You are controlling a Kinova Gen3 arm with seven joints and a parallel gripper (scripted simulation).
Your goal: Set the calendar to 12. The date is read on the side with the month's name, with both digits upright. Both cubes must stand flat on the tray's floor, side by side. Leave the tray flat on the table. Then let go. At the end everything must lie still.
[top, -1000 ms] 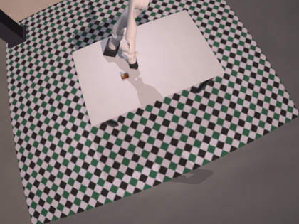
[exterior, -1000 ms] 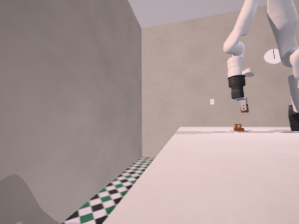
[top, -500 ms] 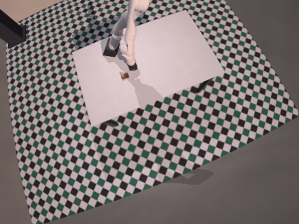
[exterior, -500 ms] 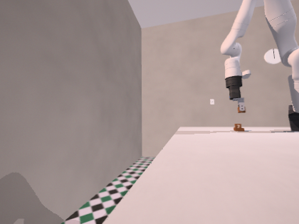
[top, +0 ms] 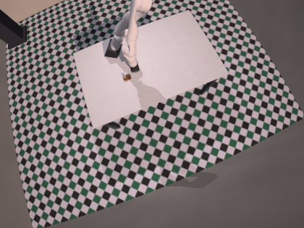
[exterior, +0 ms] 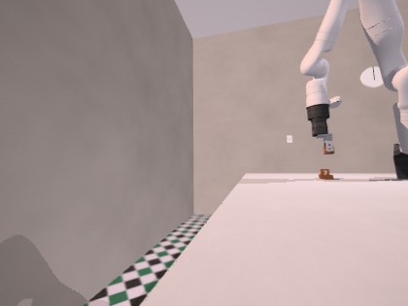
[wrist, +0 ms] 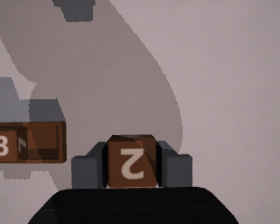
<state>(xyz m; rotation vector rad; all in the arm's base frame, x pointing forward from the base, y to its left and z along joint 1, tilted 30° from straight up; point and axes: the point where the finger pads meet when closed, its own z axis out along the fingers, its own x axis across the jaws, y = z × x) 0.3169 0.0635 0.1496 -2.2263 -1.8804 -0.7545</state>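
Observation:
My gripper (top: 134, 70) (exterior: 327, 144) (wrist: 132, 157) is shut on a brown cube (exterior: 329, 151) (wrist: 115, 170) and holds it in the air above the table. In the wrist view the held cube shows a white 2, upside down in the picture. The brown tray (top: 129, 79) (exterior: 330, 177) (wrist: 63, 142) stands on the table, to the left of the held cube in the wrist view. The other cube (exterior: 324, 172) (wrist: 10, 137) is in the tray, with an 8 on its top and part of another digit on its side. The tray's part beside it is vacant. The month's name cannot be made out.
The white table (top: 174, 57) (exterior: 272, 242) bears the tray and the arm's black base (top: 112, 50) (exterior: 401, 166). The table's left edge shows in the exterior view. The arm's shadow falls across the table around the tray.

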